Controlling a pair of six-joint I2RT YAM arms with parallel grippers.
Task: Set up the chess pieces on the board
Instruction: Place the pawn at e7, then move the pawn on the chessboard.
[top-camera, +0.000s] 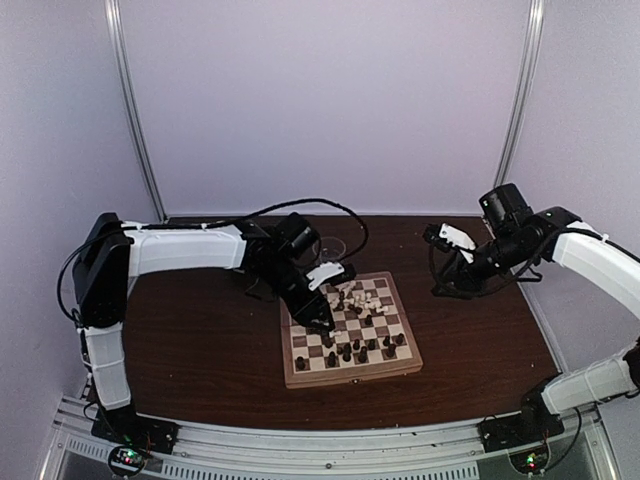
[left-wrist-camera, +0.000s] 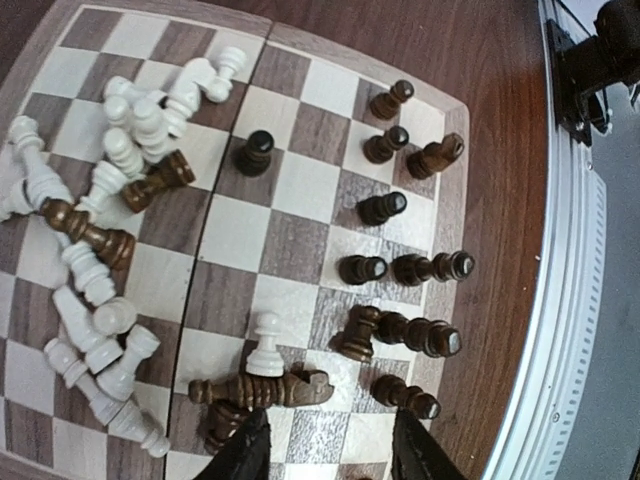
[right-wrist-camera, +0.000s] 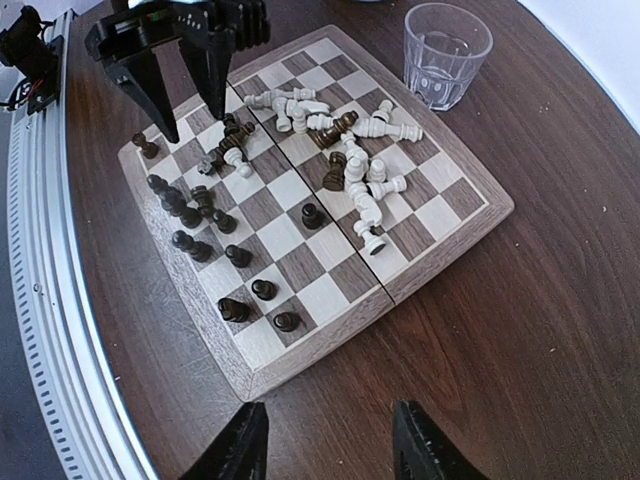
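Under halfway: dark pieces (right-wrist-camera: 200, 200) mostly stand along the mid-table board's (top-camera: 350, 375) near edge, while white pieces (right-wrist-camera: 360, 165) lie heaped on its far half (none ranked). The left gripper (left-wrist-camera: 330, 450) gapes empty over the board's left half; the right gripper (right-wrist-camera: 330, 440) hangs off-board, jaws apart.

Polished dark-wood table (right-wrist-camera: 560, 300), satin wooden board (right-wrist-camera: 437, 215), glossy chess pieces (right-wrist-camera: 352, 165), clear glass tumbler (right-wrist-camera: 447, 50)

On the board (right-wrist-camera: 440, 215), standing pieces (right-wrist-camera: 238, 256) are lining the near edge and toppled pieces (right-wrist-camera: 350, 165) are crowding the far half. A glass (right-wrist-camera: 447, 52) is standing beyond the middle of its far edge.
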